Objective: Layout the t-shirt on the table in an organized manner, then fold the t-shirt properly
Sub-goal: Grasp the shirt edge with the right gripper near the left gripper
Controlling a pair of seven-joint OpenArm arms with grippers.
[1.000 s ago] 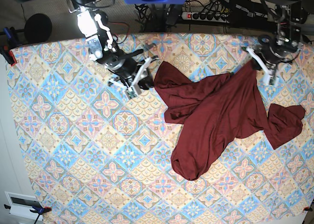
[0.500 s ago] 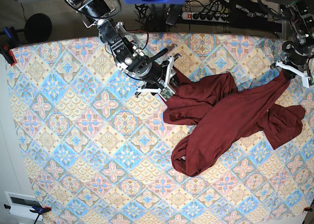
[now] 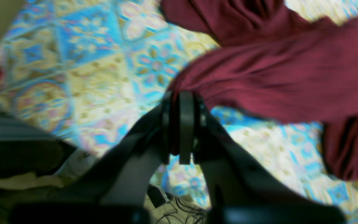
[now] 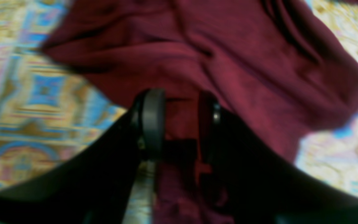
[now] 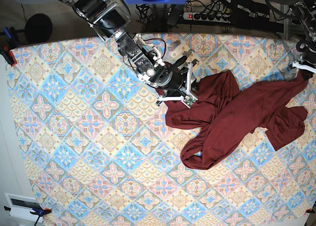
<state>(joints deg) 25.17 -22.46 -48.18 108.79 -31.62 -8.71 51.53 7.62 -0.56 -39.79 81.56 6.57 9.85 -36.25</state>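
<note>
Maroon knit is lying bunched across the right half of the table (image 5: 74,152), the t-shirt (image 5: 232,122) twisted, one end stretched toward the right edge. The left gripper (image 3: 180,102) is pinching a fold of it tight near that edge; pulling further risks dragging cloth off the table. The right gripper (image 4: 179,109) is standing part-open astride a fold near the shirt's far-left end, gripping nothing yet; closing there could catch two layers. Left and near portions are offering plenty of spreading room.

Crumpled maroon t-shirt (image 5: 237,117) on table (image 5: 74,137)
</note>
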